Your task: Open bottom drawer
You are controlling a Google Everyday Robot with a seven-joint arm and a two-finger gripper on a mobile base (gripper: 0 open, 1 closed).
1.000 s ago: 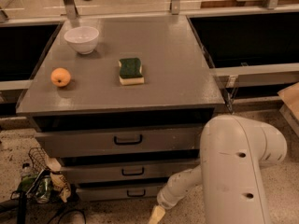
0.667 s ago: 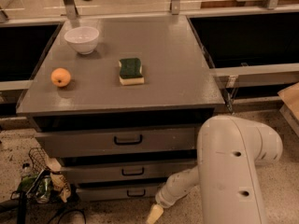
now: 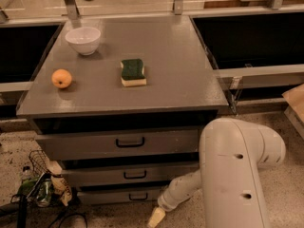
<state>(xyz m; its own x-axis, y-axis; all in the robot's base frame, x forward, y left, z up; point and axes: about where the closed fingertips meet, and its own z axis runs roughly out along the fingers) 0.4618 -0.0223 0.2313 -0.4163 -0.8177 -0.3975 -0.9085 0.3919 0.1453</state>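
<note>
Though close, not on it yet: reach step. Bottom drawer (image 3: 114, 195) shut, lowest of 3. Gripper (image 3: 156, 217) low by floor (image 3: 289, 198), just right of handle (image 3: 138, 196); open or closed, can't tell. Next: up & left to handle, grab, pull.

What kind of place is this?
Probably a mock kitchen or test lab: a grey drawer unit carrying a bowl, an orange and a sponge, on speckled floor. The gripper hangs near the floor, by the right end of the bottom drawer.
</note>
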